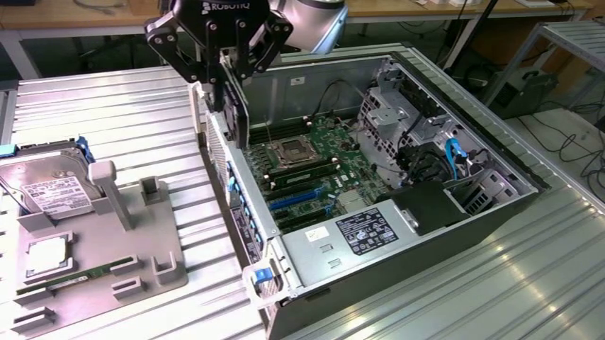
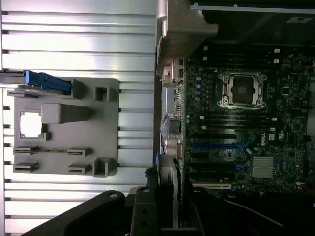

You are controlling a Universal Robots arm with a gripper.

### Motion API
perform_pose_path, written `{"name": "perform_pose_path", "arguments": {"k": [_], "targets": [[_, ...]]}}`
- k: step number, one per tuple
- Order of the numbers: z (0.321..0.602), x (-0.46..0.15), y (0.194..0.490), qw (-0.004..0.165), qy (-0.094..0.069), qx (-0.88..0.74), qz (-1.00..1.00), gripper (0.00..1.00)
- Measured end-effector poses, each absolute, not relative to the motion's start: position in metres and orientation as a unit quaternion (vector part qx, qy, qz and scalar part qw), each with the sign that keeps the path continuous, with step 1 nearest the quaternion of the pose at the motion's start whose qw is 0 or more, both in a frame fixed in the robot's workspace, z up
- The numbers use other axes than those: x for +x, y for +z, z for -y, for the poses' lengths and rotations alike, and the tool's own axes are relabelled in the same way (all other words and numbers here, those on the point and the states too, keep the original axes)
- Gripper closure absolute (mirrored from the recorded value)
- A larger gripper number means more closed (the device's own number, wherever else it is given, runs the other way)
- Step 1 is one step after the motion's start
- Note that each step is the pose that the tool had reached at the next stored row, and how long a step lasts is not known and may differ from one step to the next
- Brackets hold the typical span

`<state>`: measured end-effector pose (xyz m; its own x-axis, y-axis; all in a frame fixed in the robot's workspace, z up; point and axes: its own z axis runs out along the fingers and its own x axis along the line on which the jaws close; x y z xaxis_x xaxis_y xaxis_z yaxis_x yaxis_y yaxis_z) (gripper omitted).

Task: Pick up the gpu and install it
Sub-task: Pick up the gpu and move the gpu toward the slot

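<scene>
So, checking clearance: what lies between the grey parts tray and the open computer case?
Only a bare strip of ribbed metal table separates tray and case; the exterior and wrist views both show it.

- Bright and even from above in the exterior view, with soft pale glare in streaks along the ribbed silver aluminium table.
- Blown out to white on that table in the wrist view.
- Dim inside the open black computer case; thin black gpu card reduced to a dark silhouette.
</scene>
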<state>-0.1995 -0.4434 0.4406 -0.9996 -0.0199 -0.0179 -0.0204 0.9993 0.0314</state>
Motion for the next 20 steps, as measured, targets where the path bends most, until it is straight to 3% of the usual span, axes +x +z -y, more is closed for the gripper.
{"name": "perform_pose_path", "arguments": {"k": [20], "targets": [[0.443,-0.181,0.44,0.009,0.016,-0.01,-1.0,0.72]]}}
